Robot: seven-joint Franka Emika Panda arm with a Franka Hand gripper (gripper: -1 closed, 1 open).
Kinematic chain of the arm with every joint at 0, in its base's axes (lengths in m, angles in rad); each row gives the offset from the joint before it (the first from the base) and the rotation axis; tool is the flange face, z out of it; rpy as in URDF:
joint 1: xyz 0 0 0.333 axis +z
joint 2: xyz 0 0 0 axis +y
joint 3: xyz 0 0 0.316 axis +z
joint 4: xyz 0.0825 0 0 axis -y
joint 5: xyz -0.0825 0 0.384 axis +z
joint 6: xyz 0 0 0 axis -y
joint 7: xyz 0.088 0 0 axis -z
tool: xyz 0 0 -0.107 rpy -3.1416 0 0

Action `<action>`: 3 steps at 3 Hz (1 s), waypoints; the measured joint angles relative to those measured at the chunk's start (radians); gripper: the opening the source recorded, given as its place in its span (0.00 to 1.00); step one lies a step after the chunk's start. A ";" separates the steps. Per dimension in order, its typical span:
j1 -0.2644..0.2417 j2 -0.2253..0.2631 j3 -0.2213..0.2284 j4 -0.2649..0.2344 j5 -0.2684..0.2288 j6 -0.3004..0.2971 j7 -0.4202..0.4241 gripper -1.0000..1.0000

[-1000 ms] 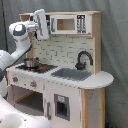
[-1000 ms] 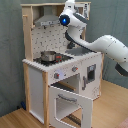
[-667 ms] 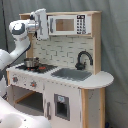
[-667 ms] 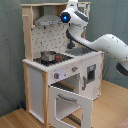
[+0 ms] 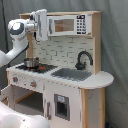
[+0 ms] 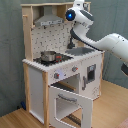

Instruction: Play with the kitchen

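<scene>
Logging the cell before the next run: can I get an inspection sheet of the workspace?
Surface: wooden floor under the kitchen.
Job's things: kitchen upright; oven door hangs open in the second exterior view; small pot on the hob; black faucet behind the grey sink; microwave at the top.
Clutter: nothing seen.
Gripper: gripper raised at the top shelf, beside the microwave.
Cables: nothing seen.
Surroundings: grey curtain behind the kitchen.
</scene>
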 joint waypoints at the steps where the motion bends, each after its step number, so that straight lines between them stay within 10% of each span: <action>1: 0.064 -0.001 -0.030 -0.075 -0.007 0.000 -0.006 0.00; 3: 0.168 -0.003 -0.098 -0.225 -0.079 0.002 -0.023 0.00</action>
